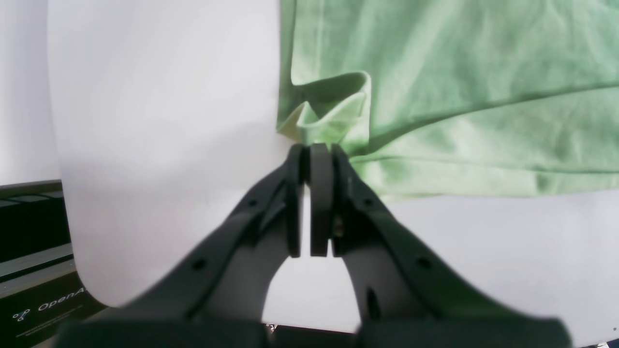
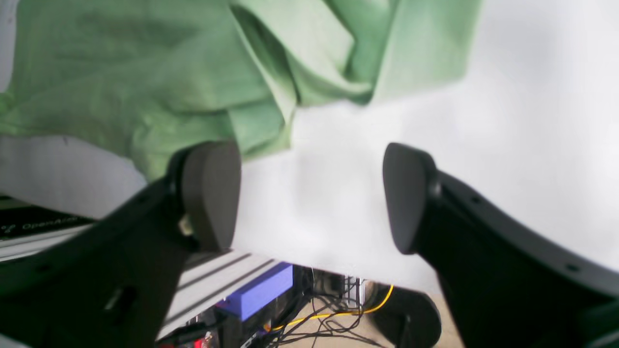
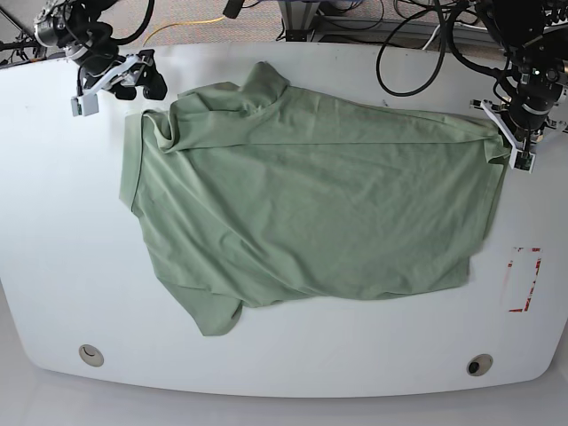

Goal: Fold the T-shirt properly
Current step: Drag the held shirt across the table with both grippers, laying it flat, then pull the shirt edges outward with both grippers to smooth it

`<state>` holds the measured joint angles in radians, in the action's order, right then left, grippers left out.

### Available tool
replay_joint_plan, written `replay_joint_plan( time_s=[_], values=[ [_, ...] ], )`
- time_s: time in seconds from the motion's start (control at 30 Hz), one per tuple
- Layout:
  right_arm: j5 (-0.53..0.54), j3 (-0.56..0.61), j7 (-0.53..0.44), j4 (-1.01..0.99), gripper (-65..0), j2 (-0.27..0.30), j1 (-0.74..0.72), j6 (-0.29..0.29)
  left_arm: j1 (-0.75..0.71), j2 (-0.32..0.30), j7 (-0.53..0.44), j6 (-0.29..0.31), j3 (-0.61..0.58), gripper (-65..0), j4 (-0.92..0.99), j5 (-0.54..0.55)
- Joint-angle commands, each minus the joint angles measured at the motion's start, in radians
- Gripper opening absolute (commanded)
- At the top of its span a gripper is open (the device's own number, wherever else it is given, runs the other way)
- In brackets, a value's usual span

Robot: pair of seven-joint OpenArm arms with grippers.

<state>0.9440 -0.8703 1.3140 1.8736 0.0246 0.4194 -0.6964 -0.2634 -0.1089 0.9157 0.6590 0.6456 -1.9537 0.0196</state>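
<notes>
T-shirt (image 3: 311, 213) lies spread across the middle of the white surface (image 3: 53, 266), mostly flat but wrinkled, one sleeve sticking out at the near-left corner, collar end bunched at the far left under my right arm

left hand (image 1: 316, 147): pressed together, pinching a small tuck of the hem corner at the shirt's far-right edge. In the wrist view the cloth puckers right at the fingertips, so I read that as a real grip, thin though

right hand (image 2: 309, 193): spread wide, nothing between the pads, just beside the crumpled collar/shoulder fabric but apart from it. In the base view it sits at the far-left corner, off the cloth

my read: only one corner is held, so the step in hand is getting the right hand onto its own corner before any lift

how I'd do it well:
- drop the right hand over one clear edge of the bunched fabric, not the whole wad, or the fold drags extra layers
- check the grip in the wrist view before moving
- keep the left pinch low until both are set, a one-sided pull will skew the shirt
- then lift both evenly and carry over in parallel

risk: left grip is only a small tuck and could slip under tension
</notes>
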Motion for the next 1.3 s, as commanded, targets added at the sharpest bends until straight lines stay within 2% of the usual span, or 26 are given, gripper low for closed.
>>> replay_joint_plan(
  time_s=[0.0, 0.2, 0.4, 0.6, 0.87, 0.93, 1.07, 1.27],
  values=[
    [0.011, -0.002, -0.018, -0.001, -21.2, 0.005, 0.002, -0.002, 0.005, -0.012, -0.017, -0.005, 0.001, -65.0, -0.016, 0.006],
    [-0.067, 0.053, -0.018, -0.036, -21.2, 0.004, -0.029, -0.002, 0.005, -0.012, -0.019, -0.005, -0.007, -65.0, -0.016, 0.006],
    [-0.162, 0.125, -0.02, -0.059, -21.2, 0.002, -0.069, -0.002, -0.004, -0.012, -0.102, -0.003, -0.01, -65.0, -0.016, 0.006],
    [-0.236, 0.171, -0.021, -0.062, -21.2, -0.024, -0.098, -0.002, -0.02, -0.012, -0.116, -0.003, -0.005, -65.0, -0.016, 0.006],
    [-0.25, 0.231, -0.021, -0.171, -21.7, -0.027, -0.106, -0.002, -0.024, -0.012, -0.116, -0.003, 0.015, -65.0, -0.016, 0.006],
    [-0.25, 0.231, -0.02, -0.17, -24.1, -0.028, -0.104, -0.002, -0.024, -0.012, -0.116, -0.002, 0.018, -65.0, -0.016, 0.006],
    [-0.216, 0.231, -0.015, -0.168, -36.3, -0.032, -0.095, -0.002, -0.024, -0.012, -0.116, -0.002, 0.019, -65.0, -0.016, 0.006],
    [-0.128, 0.233, -0.014, -0.147, -38.8, -0.015, -0.047, -0.002, -0.024, -0.015, -0.116, 0.0, 0.019, -65.0, -0.016, 0.006]
  ],
)
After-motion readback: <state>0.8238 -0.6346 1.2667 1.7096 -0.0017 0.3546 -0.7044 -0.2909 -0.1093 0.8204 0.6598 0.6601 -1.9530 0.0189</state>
